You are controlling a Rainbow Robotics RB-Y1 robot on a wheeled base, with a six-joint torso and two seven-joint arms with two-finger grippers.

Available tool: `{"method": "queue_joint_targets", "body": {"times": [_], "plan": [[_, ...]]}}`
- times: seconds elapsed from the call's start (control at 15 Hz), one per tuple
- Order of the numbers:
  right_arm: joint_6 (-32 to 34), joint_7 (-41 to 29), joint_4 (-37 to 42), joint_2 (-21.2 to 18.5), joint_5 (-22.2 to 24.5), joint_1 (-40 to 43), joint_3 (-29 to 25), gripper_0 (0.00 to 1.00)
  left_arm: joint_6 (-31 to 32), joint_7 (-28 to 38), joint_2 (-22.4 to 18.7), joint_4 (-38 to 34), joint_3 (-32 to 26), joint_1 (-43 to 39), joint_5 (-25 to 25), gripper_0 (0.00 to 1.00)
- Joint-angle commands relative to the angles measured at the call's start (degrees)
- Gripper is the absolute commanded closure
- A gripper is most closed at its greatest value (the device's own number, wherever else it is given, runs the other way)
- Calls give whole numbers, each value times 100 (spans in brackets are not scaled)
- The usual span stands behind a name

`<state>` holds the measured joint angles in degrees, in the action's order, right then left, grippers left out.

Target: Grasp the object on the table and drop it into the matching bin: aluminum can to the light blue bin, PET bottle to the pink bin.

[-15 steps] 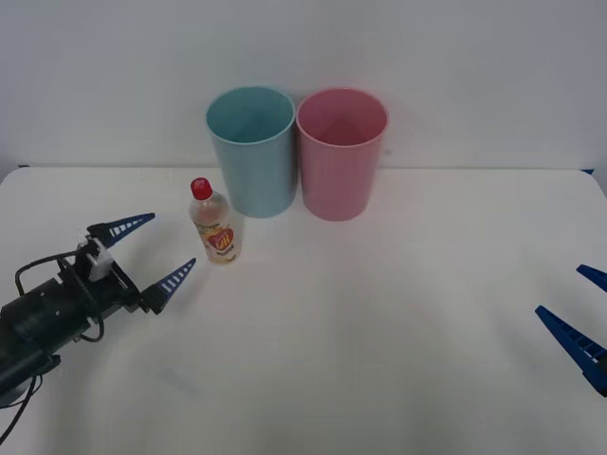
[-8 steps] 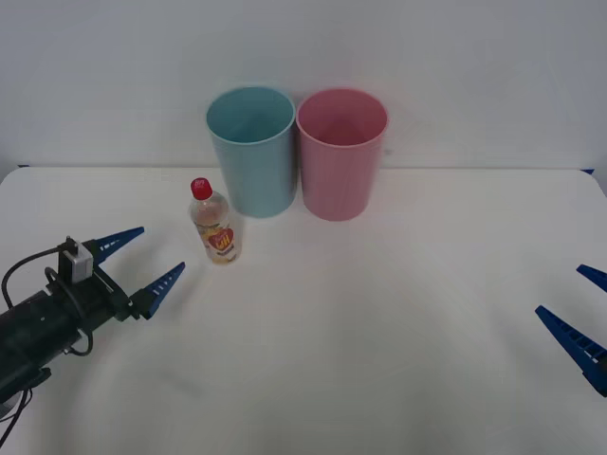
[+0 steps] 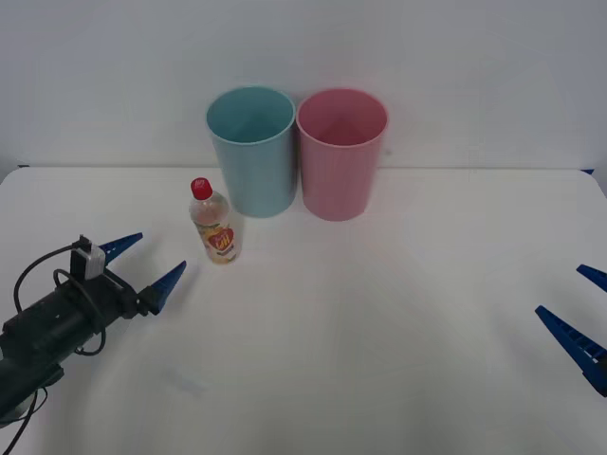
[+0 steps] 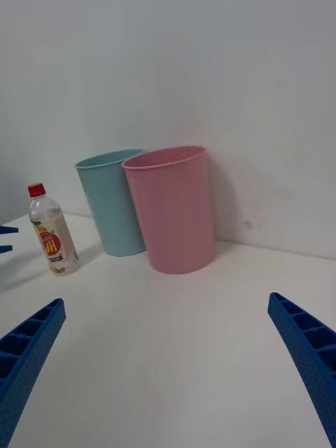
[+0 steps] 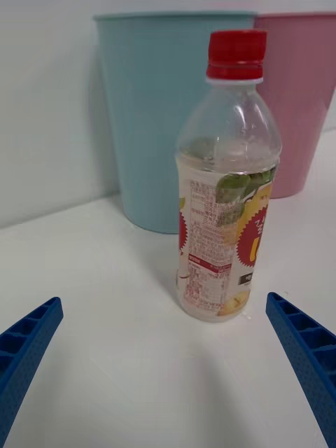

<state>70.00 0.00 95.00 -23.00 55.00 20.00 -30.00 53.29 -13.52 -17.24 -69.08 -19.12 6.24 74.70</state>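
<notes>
Left gripper [image 3: 146,260] lined up on the PET bottle [image 3: 214,226], jaws wide and empty.
Near the table's [image 3: 379,332] back edge the bottle looks light, slick and tippy; grip the labelled belly. Right gripper [image 3: 580,313] waits open at the right edge.

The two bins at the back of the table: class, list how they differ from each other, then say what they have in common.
Colour: the light blue bin is pale blue, the pink bin is pink.
Position: the light blue bin stands on the robot's left, the pink bin on its right.
Neighbour: the bottle stands just in front of the light blue bin, farther from the pink bin.
Shared: both are tall, round, slightly tapered, upright, open-topped and about the same size.
</notes>
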Motion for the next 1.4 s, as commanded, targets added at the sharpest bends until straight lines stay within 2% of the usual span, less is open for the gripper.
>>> {"method": "queue_joint_targets", "body": {"times": [0.07, 0.27, 0.73, 1.0, 1.4], "plan": [[0, 0, 0, 0, 0, 0, 0, 0, -345, 60, 1, 0, 391, 18, 1, 0], [0, 0, 0, 0, 0, 0, 0, 0, -433, 165, 230, 0, 576, 114, 133, 0], [0, 0, 0, 0, 0, 0, 0, 0, -565, 297, 1047, 0, 57, 484, 1099, 0], [0, 0, 0, 0, 0, 0, 0, 0, -1127, 420, 1135, 26, 250, 650, 1240, 0], [0, 0, 0, 0, 0, 0, 0, 0, -1207, 552, 1188, 668, 224, 1248, 1433, 0]]}}
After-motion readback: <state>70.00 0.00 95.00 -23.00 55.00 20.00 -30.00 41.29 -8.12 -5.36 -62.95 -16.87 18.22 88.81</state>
